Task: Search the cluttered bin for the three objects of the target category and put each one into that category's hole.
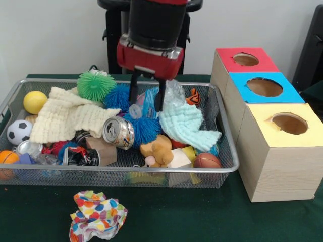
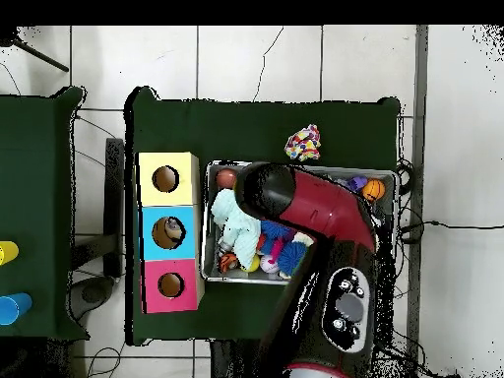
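Note:
The wire mesh bin [image 1: 126,170] is full of clutter on the green table. My gripper [image 1: 146,103] reaches down into its back middle, fingers apart, straddling a pale blue and clear glossy thing [image 1: 148,102]. A wrinkly clear plastic piece [image 1: 174,93] lies just right of the right finger [image 1: 159,97], above a mint cloth [image 1: 187,126]. Another clear wrinkly bit [image 1: 46,160] seems to lie at the front left by a crushed can. In the overhead view the arm [image 2: 310,202] covers the gripper and much of the bin [image 2: 208,246].
Three wooden boxes with round holes stand beside the bin: red [image 1: 246,59], blue [image 1: 264,86], yellow [image 1: 288,122]. A dotted cloth [image 1: 98,216] lies on the table before the bin. The bin holds spiky balls [image 1: 96,84], a silver can [image 1: 118,132], a cream cloth [image 1: 65,115] and small balls.

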You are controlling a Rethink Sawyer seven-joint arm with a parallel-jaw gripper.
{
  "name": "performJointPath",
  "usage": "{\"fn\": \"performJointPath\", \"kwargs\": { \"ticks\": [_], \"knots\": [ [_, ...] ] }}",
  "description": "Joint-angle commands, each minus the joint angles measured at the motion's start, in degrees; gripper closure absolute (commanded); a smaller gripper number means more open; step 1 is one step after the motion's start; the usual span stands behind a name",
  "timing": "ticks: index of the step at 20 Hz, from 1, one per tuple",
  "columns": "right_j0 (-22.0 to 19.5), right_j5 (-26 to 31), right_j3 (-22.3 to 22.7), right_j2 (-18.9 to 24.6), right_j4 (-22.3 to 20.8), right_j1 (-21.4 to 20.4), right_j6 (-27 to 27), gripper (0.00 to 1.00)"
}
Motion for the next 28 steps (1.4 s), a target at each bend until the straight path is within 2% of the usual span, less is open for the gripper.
{"fn": "performJointPath", "kwargs": {
  "ticks": [1, 3, 7, 12, 28],
  "knots": [
    [6.16, 6.78, 3.47, -5.4, -0.42, -4.22, 17.92, 1.0],
    [7.49, 9.57, 5.3, -5.92, 1.61, -4.93, 20.06, 1.0],
    [9.35, 11.21, 8.96, -6.15, 4.57, -6.38, 22.1, 1.0],
    [11.16, 10.24, 13.09, -5.73, 7.37, -8.02, 23.54, 1.0],
    [15.19, 8.9, 17.66, -3.63, 11.32, -7.57, 30.48, 1.0]
  ]
}}
